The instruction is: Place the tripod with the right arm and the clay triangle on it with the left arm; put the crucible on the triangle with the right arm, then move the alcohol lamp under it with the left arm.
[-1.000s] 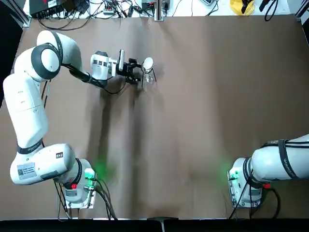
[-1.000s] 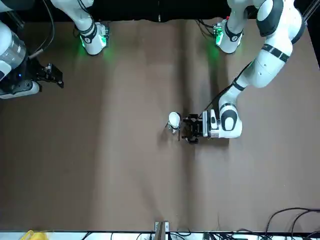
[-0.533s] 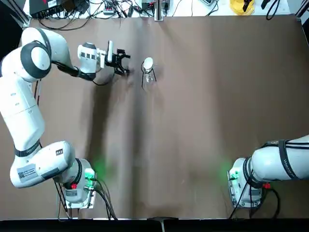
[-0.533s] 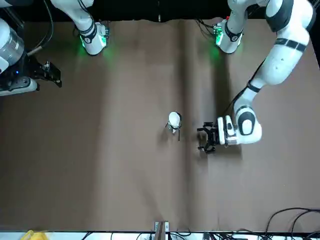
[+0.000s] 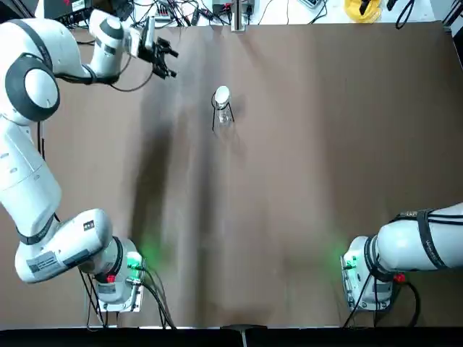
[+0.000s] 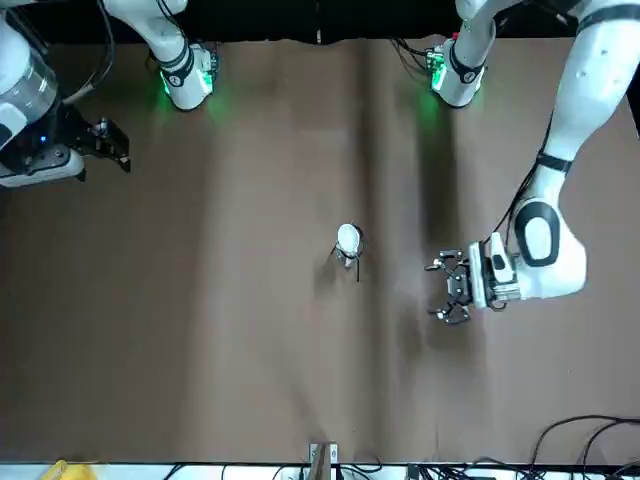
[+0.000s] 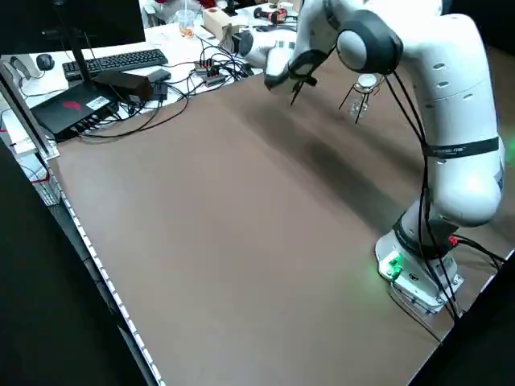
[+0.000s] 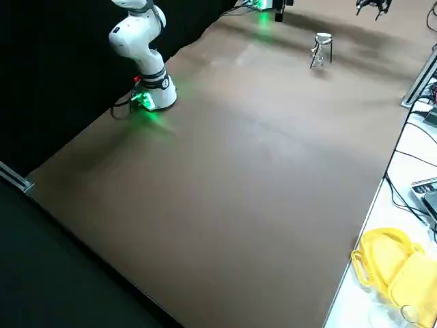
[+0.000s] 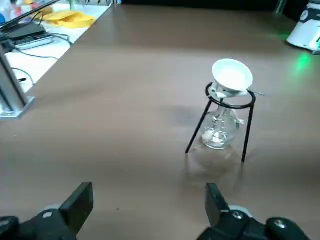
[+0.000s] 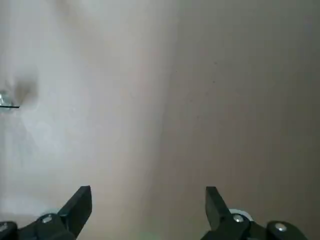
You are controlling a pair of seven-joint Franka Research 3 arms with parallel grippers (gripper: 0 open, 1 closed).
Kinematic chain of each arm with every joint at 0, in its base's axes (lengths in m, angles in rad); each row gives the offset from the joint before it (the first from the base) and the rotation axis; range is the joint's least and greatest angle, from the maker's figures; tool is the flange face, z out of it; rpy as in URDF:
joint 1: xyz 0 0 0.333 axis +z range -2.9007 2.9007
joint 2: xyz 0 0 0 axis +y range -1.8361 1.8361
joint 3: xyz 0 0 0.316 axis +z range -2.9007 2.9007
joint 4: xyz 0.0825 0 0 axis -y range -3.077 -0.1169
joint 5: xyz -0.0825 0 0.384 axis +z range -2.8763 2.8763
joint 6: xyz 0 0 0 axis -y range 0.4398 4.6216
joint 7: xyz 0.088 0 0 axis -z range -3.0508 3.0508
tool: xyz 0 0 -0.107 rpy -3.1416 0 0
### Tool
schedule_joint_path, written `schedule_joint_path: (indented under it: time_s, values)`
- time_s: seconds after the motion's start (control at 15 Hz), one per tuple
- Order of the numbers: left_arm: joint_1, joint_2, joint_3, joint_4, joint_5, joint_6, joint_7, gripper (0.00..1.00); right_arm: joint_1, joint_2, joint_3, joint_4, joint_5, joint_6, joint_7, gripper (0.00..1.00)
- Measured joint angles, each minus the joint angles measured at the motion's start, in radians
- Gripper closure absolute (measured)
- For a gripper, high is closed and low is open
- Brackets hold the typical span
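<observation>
The tripod [image 9: 249,129] stands on its three legs on the table [image 5: 289,181], near the far edge and left of the middle. The white triangle [image 9: 242,93] lies on its ring, with the cup [image 9: 232,74] on top and the glass lamp [image 9: 220,131] beneath, between the legs. The left gripper [image 5: 168,59] hangs to the left of the tripod, apart from it, jaws spread, holding nothing. The right gripper [image 6: 124,150] is parked over the table's right side, jaws spread and holding nothing.
</observation>
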Motion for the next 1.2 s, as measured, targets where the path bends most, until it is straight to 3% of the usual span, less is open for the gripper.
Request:
schedule_joint_path:
  time_s: [0.13,0.33,0.73,1.0,1.2]
  values:
    - [0.004,-0.059,0.0,0.004,0.053,-0.002,-0.084,0.01,0.013,-0.002,0.001,-0.002,0.0,0.0,0.003,0.0]
    - [0.004,-0.163,0.001,0.005,0.261,-0.003,-0.418,0.01,0.013,-0.004,-0.008,-0.003,0.0,0.005,0.005,0.0]
    - [0.004,-0.301,0.001,0.005,0.539,-0.04,-0.881,0.01,0.012,-0.01,-0.011,-0.004,0.0,0.012,0.005,0.0]
    - [0.003,-0.364,0.0,0.017,0.77,-0.167,-1.285,0.01,0.005,-0.022,-0.015,-0.02,0.009,0.014,0.006,0.0]
    - [-0.01,-0.378,0.0,0.085,0.897,-0.32,-1.5,0.01,-0.019,-0.032,-0.019,-0.045,0.021,0.022,-0.016,0.0]
